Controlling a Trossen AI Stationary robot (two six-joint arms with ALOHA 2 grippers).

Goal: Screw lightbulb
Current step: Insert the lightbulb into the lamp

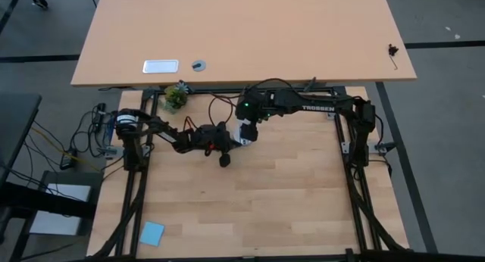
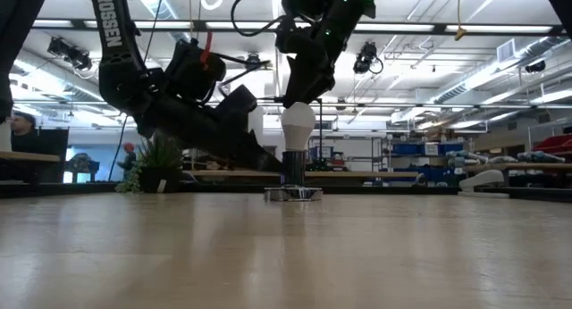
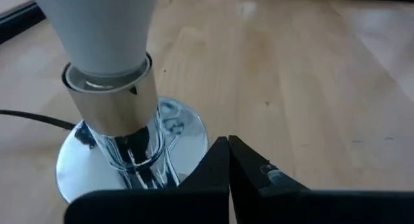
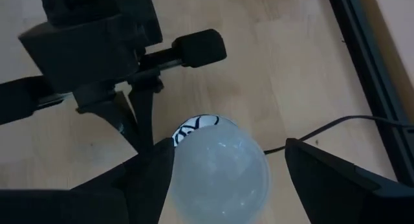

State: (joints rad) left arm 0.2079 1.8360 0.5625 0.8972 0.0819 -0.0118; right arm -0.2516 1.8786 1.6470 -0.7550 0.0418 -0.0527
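Observation:
The white lightbulb stands upright in a silver socket on a round mirror disc that rests flat on the wooden table. My right gripper hangs open over the bulb from above, one finger on each side of the glass. My left gripper is shut, low beside the disc's rim on the table's left side, pointing toward the socket at a shallow downward slant. It holds nothing. My right gripper straddles the bulb's round top from above, pointing steeply down. One finger lies close against the glass, and I cannot tell whether it touches. The other finger stands clearly apart from it.
A black cord runs from the socket toward the table's back edge. A small potted plant stands at the far left edge and a blue note lies near the front left corner. Bare wood lies in front of the disc.

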